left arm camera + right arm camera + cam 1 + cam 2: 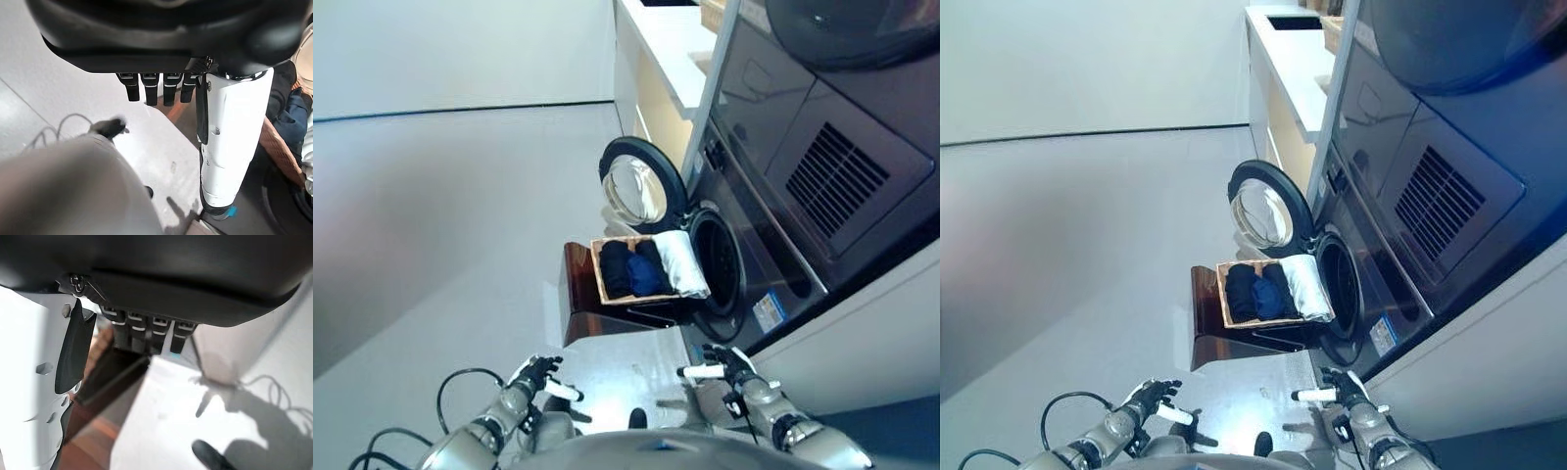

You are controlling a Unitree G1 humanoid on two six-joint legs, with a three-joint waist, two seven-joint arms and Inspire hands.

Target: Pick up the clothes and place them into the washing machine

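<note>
Clothes (646,270): dark, blue and white pieces packed in a basket (599,274) on a brown stand (579,305), just beside the washer opening (717,262); door (636,184) swung open.
Left hand (536,375): low over the floor, fingers relaxed, empty.
Right hand (724,367): same, loosely open, nothing held.
Key relation: basket lies ahead of both hands, well apart; white piece (681,262) sits on the drum side, long axis running toward the robot.
Nearer hand: right, judged; likely reaches first.
</note>
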